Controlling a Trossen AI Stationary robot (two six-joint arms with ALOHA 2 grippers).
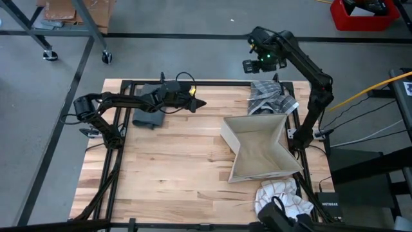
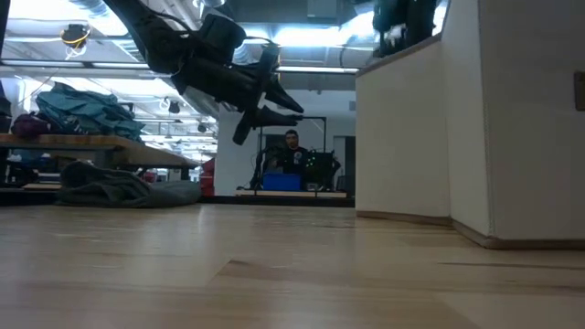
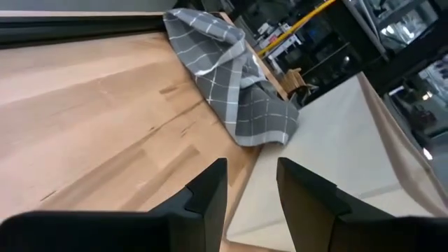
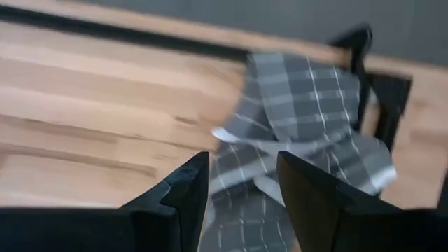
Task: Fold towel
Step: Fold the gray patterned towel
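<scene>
You have three towels on the table: a dark grey one folded near the far left corner, a grey checked one crumpled at the far right corner, and a white checked one at the near right corner. One cardboard box lies open on the right side; nothing shows inside. Your left gripper hovers with fingers apart, empty. Your right gripper hangs over the grey checked towel, fingers parted, holding nothing.
</scene>
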